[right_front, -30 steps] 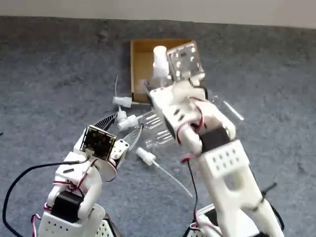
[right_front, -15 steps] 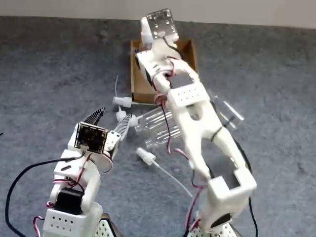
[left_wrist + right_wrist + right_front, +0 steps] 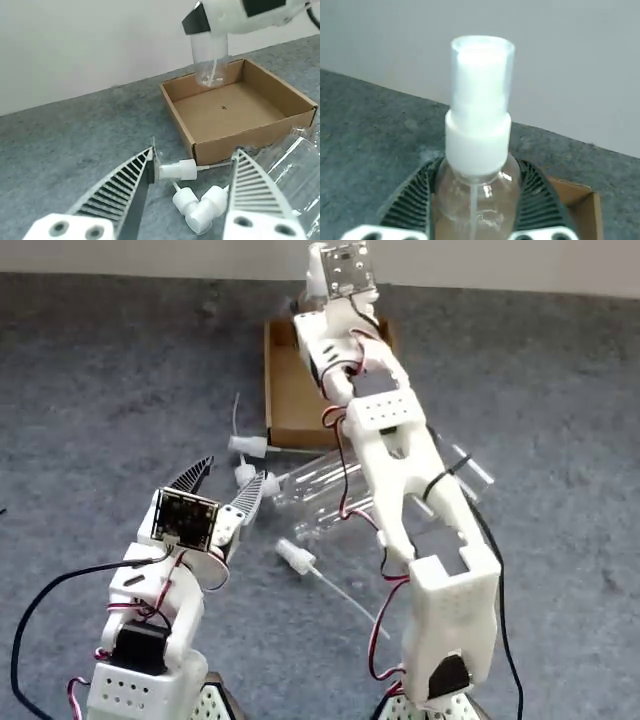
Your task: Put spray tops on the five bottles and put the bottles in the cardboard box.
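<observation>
Our left gripper (image 3: 192,152) gapes; right gripper (image 3: 477,200) clamps a bottle (image 3: 477,165).
Nearest us, loose spray tops (image 3: 200,212) lie on the table. Beyond, the left wrist view gives us the bottle's base above the far wall of the cardboard box (image 3: 230,140). The right wrist view gives its fitted spray top (image 3: 480,100), pointing up, axis vertical.

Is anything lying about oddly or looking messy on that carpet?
Yes: loose spray tops lie scattered beside the cardboard box, and clear bottles lie on their sides nearby. That looks like unfinished work, not damage.
</observation>
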